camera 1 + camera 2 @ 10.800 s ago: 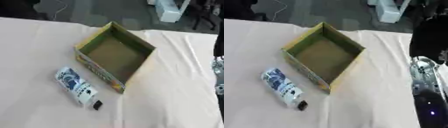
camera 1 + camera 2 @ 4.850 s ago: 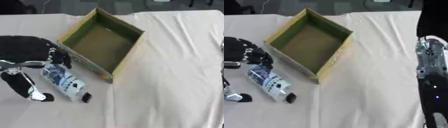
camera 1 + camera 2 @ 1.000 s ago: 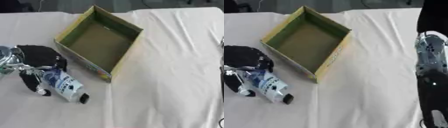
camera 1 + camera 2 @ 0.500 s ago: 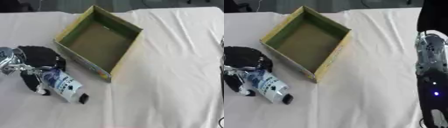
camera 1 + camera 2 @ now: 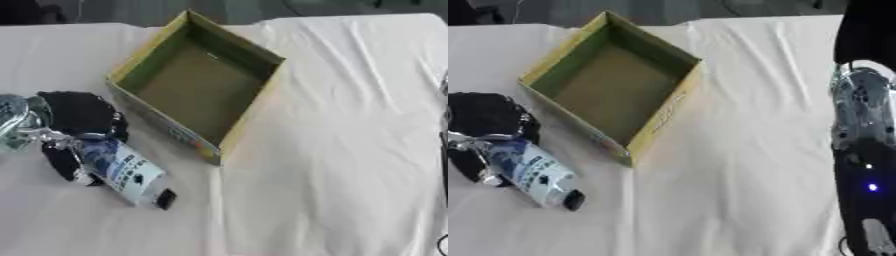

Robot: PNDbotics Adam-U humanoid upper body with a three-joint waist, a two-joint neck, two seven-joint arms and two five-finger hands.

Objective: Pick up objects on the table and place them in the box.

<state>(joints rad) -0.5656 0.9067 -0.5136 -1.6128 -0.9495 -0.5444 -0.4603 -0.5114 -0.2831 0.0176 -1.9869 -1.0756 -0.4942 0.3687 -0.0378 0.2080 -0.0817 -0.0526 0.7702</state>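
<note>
You are working in what looks like a lab or test room: the surface [image 5: 350, 125] is draped in a plain cream cloth [image 5: 737, 165], and beyond its far edge lies a dark grey floor [image 5: 236, 10], with blurred shapes there.

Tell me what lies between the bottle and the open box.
Nothing but bare tablecloth: in the left eye view a narrow strip of it separates the bottle, held in the left hand, from the box.
</note>
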